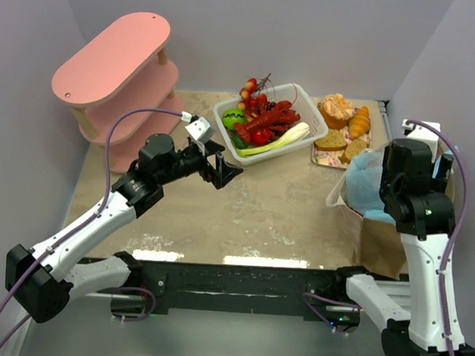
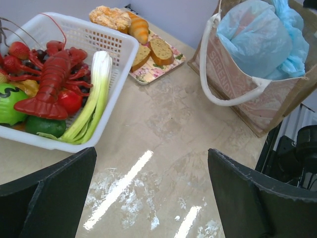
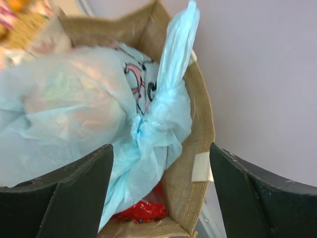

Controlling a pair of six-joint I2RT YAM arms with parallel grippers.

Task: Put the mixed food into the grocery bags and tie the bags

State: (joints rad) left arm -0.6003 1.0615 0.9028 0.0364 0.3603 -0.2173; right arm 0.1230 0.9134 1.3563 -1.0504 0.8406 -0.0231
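Light-blue crinkly plastic grocery bag (image 3: 74, 109), knotted, sits inside the stiff brown tote bag (image 3: 200, 124) directly below the right pincer (image 3: 161, 148).

That pincer hangs spread, one finger on each side of the twisted knot (image 3: 148, 131), and pinches nothing. This suggests that the tie on this bag is made and the knot let go. A red snack packet (image 3: 143, 210) shows under the blue bag, on the pincer's near side. On the other arm the left pincer (image 2: 151, 153) is likewise spread wide and empty over bare tabletop (image 2: 163, 124). The white slotted plastic basket (image 2: 119, 49) holding the red toy lobster (image 2: 52, 79) lies ahead to its left, so this arm is probably posed to fetch more food.
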